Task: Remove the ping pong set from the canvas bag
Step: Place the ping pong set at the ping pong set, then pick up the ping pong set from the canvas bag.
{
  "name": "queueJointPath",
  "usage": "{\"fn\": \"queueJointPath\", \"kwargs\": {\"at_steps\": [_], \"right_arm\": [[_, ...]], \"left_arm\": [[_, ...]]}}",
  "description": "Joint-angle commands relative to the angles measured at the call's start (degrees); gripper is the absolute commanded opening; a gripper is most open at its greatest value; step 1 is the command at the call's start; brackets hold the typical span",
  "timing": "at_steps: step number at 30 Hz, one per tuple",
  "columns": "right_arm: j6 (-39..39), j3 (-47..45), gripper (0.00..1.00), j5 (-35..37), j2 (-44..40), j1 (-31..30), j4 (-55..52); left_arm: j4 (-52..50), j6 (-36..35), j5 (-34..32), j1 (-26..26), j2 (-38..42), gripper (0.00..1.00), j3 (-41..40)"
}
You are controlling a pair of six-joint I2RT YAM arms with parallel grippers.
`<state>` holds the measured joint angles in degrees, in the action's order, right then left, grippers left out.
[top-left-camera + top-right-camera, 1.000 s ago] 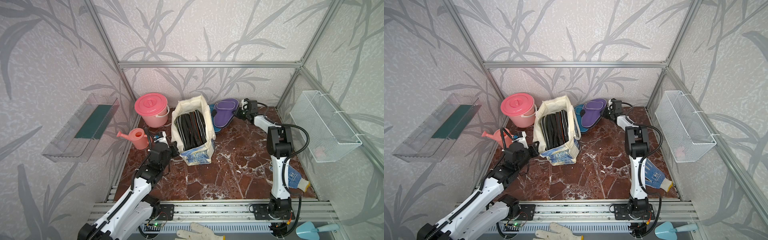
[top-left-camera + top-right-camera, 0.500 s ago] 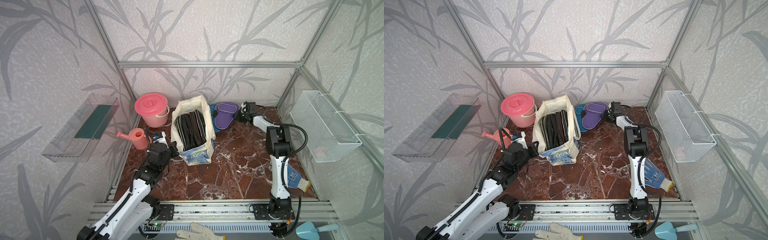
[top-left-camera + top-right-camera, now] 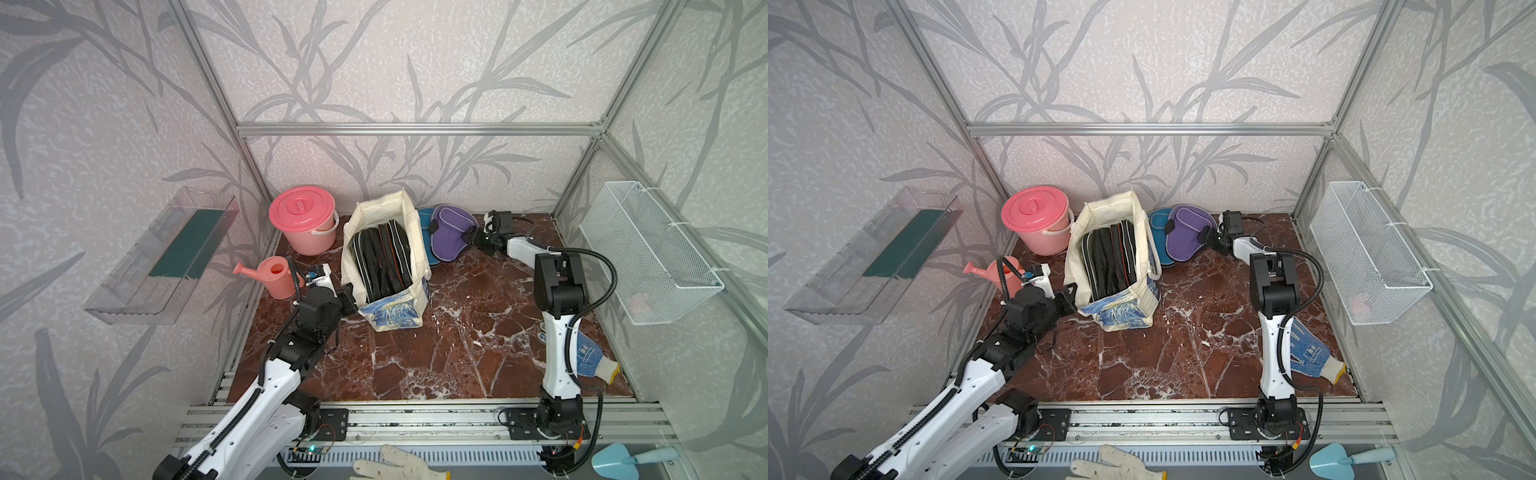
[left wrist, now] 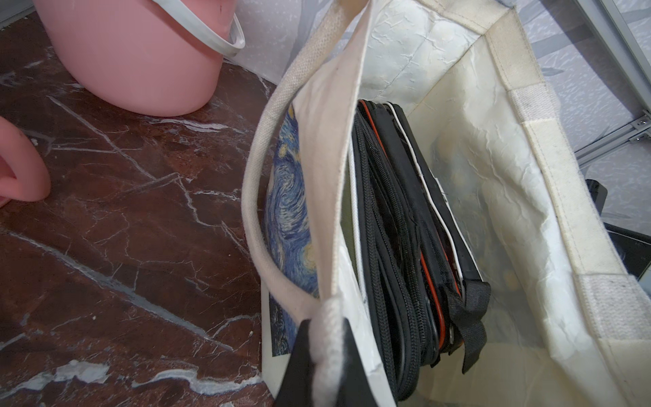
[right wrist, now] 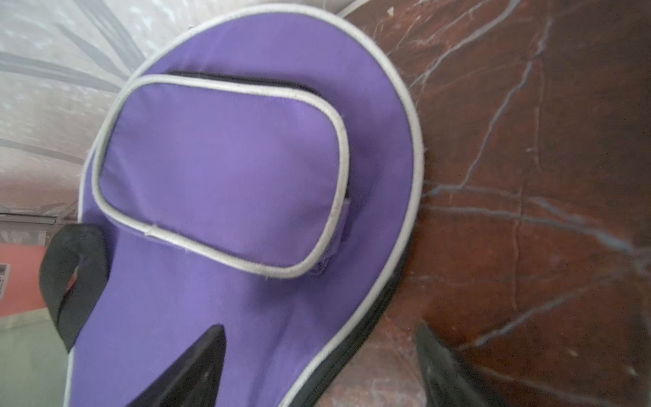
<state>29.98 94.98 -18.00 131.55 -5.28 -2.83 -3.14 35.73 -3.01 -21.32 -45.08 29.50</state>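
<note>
In both top views, the boxy cream canvas bag with the blue swirl print (image 3: 395, 316) (image 3: 1121, 316) stood mid-frame on the dark red marble desk (image 3: 457, 353). A row of black zip-edged paddle cases (image 3: 380, 262) stood on edge inside it, their long axes running from lower to upper frame. The left jaws were clamped on the bag's lower-left rim corner. Right of the bag, a flat purple paddle case with grey piping (image 3: 451, 235) lay out on the desk, partly over a teal one (image 3: 424, 226). The right jaws sat at its right edge, so the bagged cases lay to their left, beyond the purple case.

In the left wrist view, the jaws pinched the bag's cream rim at bottom centre. The cases (image 4: 405, 229) leaned towards the gripped wall, with bare lining (image 4: 493, 176) to their right.

In the right wrist view, the jaws were spread, one fingertip (image 5: 197, 363) over the purple case (image 5: 229, 169) and the other over bare desk (image 5: 528, 176), gripping nothing.

The left arm was nearer but busy steadying the bag. The free right arm would likely have to cross leftward and descend across the cases' thin top edges.
</note>
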Motion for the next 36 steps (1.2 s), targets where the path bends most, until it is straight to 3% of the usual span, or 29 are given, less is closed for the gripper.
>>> {"fn": "queueJointPath", "kwargs": {"at_steps": [1,9,14,15,23,29,36], "right_arm": [[-1.62,-3.19,0.89,1.16,-7.16,-0.21,1.47],[-7.09,-5.04,0.93,2.36,-19.65,-5.23,-1.98],[-10.82,-2.21,0.95,2.88,-25.12,-10.12,-7.46],[-11.26,-1.67,0.99,2.72,-25.85,-10.99,-8.28],[-17.16,4.52,0.99,4.5,-31.48,-20.25,-16.09],[-25.76,12.93,0.99,10.62,-31.38,-30.8,-24.76],[-26.8,21.27,0.99,9.91,-27.28,-36.82,-31.54]], "left_arm": [[-1.73,0.05,0.54,-0.39,0.79,0.0,-0.23],[0.18,0.31,1.22,-0.34,-0.25,0.0,-0.49],[1.1,0.05,1.63,-0.39,-0.77,0.0,-0.49],[1.2,-0.02,1.81,-0.39,-0.88,0.0,-0.49],[1.84,0.05,2.15,-0.37,-1.94,0.0,-0.23],[2.43,-0.15,2.3,-0.39,-2.35,0.0,-0.14],[2.92,-0.3,2.65,-0.33,-2.51,0.0,0.12]]}}
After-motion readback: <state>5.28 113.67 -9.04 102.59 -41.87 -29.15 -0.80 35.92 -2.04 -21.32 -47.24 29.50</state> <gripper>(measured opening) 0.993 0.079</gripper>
